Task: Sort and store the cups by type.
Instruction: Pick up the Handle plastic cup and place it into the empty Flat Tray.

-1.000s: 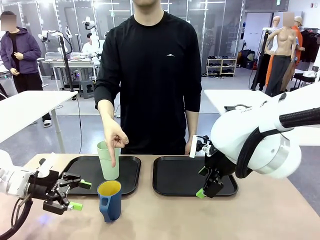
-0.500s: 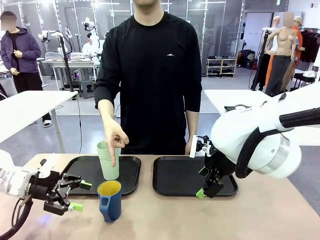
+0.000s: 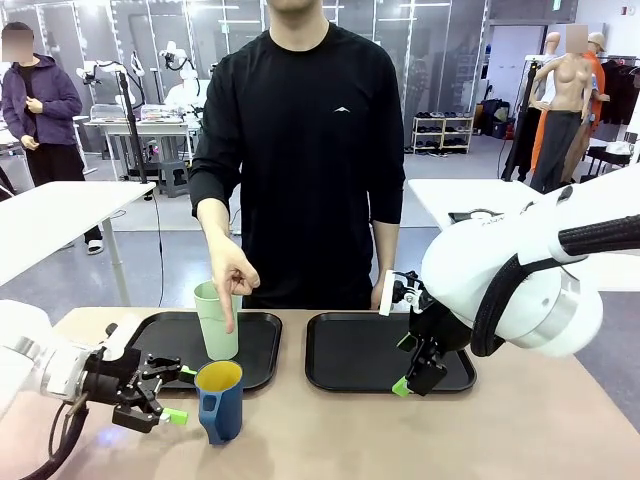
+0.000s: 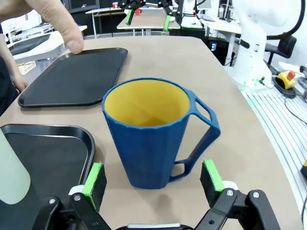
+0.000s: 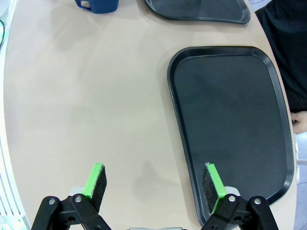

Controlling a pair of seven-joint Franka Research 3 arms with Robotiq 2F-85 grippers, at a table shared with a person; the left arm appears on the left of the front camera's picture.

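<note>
Heads up on your left side: the left gripper (image 3: pixel 182 396) is spread wide and sits low over the table (image 3: pixel 330 440), right beside the dark blue mug (image 3: pixel 220 400). In the left wrist view the mug lines up with the gap between the two green pads (image 4: pixel 94 178), just ahead of them. I can't see either pad touching it, so nothing is pinched. The mug stands upright on the bare tabletop, just in front of the left black tray (image 3: pixel 262 345). You can see its yellow inside, and in that wrist view the handle points toward the right-hand pad.

The pale mint-green tumbler (image 3: pixel 217 325) stands upright on the left tray, toward its near side. The person's hand (image 3: pixel 232 278) hangs over it with the index finger pointing down across its front. I can't tell whether the finger actually touches the plastic.

Your right gripper (image 3: pixel 405 365) is spread apart too and holds nothing. It hangs at the near right part of the right black tray (image 3: pixel 345 352). From its wrist view, one pad is over the tray's edge and the other is over bare table.
</note>
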